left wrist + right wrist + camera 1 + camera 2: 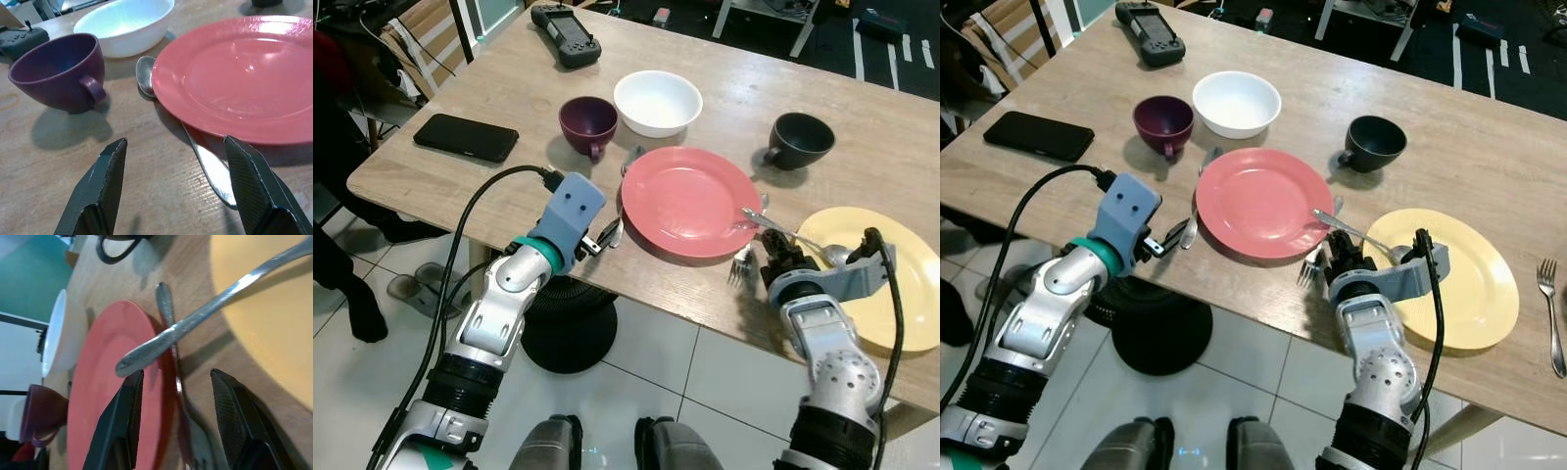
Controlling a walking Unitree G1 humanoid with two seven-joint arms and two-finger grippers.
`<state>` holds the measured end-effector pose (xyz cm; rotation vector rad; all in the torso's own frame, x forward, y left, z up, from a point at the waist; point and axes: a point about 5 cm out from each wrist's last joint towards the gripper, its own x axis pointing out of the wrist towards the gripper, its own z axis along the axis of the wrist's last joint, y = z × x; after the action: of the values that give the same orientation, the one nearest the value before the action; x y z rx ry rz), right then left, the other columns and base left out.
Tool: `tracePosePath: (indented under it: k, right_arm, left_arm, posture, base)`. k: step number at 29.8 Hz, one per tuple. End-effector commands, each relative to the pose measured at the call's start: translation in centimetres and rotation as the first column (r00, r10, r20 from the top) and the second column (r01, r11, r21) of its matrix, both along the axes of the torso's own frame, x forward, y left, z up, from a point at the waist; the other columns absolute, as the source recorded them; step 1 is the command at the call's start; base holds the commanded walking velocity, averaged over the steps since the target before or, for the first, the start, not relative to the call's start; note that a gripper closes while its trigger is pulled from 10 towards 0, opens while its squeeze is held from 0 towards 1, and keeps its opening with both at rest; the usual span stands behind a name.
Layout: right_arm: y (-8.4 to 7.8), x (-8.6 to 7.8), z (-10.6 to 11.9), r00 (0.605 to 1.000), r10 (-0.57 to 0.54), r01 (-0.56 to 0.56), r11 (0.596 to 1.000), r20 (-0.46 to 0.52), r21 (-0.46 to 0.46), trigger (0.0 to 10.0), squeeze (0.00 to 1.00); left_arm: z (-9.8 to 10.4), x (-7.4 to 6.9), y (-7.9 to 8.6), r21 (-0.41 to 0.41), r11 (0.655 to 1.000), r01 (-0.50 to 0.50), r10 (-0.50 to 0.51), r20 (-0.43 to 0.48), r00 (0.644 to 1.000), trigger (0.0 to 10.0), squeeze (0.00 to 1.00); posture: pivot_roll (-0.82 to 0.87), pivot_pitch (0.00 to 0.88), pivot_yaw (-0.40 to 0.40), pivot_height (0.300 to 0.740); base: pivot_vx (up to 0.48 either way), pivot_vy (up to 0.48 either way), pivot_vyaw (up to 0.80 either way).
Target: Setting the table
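A pink plate point(690, 201) lies near the front edge of the wooden table point(460, 186), and a yellow plate point(901, 284) lies to its right. A spoon point(146, 78) rests along the pink plate's left rim. My left gripper point(602, 238) is open at that spoon's handle end, which lies between its fingers point(100, 188). A second spoon point(783, 233) bridges the two plates. A fork point(177, 377) lies on the table between them, and my right gripper point(781, 262) hovers open over it. Behind stand a purple cup point(588, 123), a white bowl point(657, 102) and a black cup point(800, 139).
A black phone point(466, 137) lies at the table's left, and a dark handheld controller point(565, 34) at the back. Another fork point(1549, 313) lies right of the yellow plate. A round black base point(570, 333) stands on the tiled floor under the table edge.
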<state>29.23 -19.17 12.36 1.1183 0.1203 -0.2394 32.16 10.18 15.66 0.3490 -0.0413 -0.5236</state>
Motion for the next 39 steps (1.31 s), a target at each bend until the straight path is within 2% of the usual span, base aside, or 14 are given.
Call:
tracePosePath:
  k: [1,7,11,16,18,19,23,27,33,39]
  right_arm:
    - [3.9,0.7,-0.5,1.0,0.013,-0.015,0.987,0.015,0.161,10.0,0.0]
    - [4.3,2.7,0.5,0.995,-0.022,0.007,0.989,0.1,0.151,10.0,0.0]
    - [4.0,3.6,0.9,0.988,-0.058,0.038,0.99,0.14,0.138,10.0,0.0]
    - [3.1,3.8,0.7,0.987,-0.099,0.087,0.991,0.126,0.103,10.0,0.0]
    - [1.5,3.9,0.1,0.981,-0.169,0.166,0.985,0.095,0.041,10.0,0.0]
    - [1.2,3.8,0.0,0.979,-0.18,0.178,0.983,0.092,0.035,10.0,0.0]
    - [0.8,3.8,-0.2,0.977,-0.196,0.194,0.981,0.086,0.025,10.0,0.0]
    - [-0.4,3.3,-1.2,0.963,-0.269,0.269,0.963,0.02,-0.032,10.0,0.0]
    - [-1.2,3.2,-1.5,0.934,-0.355,0.355,0.935,0.023,0.024,10.0,0.0]
    - [-1.5,3.6,-1.4,0.924,-0.381,0.379,0.923,0.023,0.068,10.0,0.0]
  left_arm:
    - [-0.6,-0.4,-0.2,0.017,1.0,0.014,-0.013,-0.023,1.0,10.0,0.0]
    - [-0.6,-0.5,-0.6,0.017,1.0,0.022,-0.022,-0.023,1.0,10.0,0.0]
    - [-0.5,-0.6,-0.8,0.014,1.0,0.024,-0.024,-0.022,0.999,10.0,0.0]
    - [-0.6,-0.7,-0.8,0.014,1.0,0.024,-0.024,-0.022,0.999,10.0,0.0]
    - [-0.6,-0.7,-0.8,0.015,1.0,0.023,-0.023,-0.023,0.999,10.0,0.0]
    - [-0.6,-0.7,-0.8,0.015,1.0,0.023,-0.022,-0.023,0.999,10.0,0.0]
    - [-0.6,-0.7,-0.8,0.014,1.0,0.023,-0.022,-0.023,0.999,10.0,0.0]
    - [-0.6,-0.7,-0.9,0.012,1.0,0.025,-0.025,-0.024,0.999,10.0,0.0]
    - [-0.5,-0.7,-1.2,0.01,0.999,0.034,-0.034,-0.025,0.999,10.0,0.0]
    - [-0.5,-0.6,-1.2,0.013,0.999,0.037,-0.037,-0.024,0.999,10.0,0.0]
  posture:
    - [0.08,0.109,0.026,0.74]
    - [0.09,0.113,0.016,0.74]
    - [0.1,0.114,0.013,0.74]
    - [0.1,0.114,0.011,0.74]
    - [0.1,0.113,0.011,0.74]
    - [0.1,0.113,0.011,0.74]
    - [0.09,0.112,0.012,0.74]
    - [0.09,0.111,0.013,0.74]
    - [0.09,0.109,0.023,0.74]
    - [0.1,0.104,0.025,0.74]
  base:
    - [0.0,0.0,0.0]
    - [0.0,0.0,0.0]
    - [0.0,0.0,0.0]
    - [0.0,0.0,0.0]
    - [0.0,0.0,0.0]
    - [0.0,0.0,0.0]
    - [0.0,0.0,0.0]
    - [0.0,0.0,0.0]
    - [0.0,0.0,0.0]
    - [0.0,0.0,0.0]
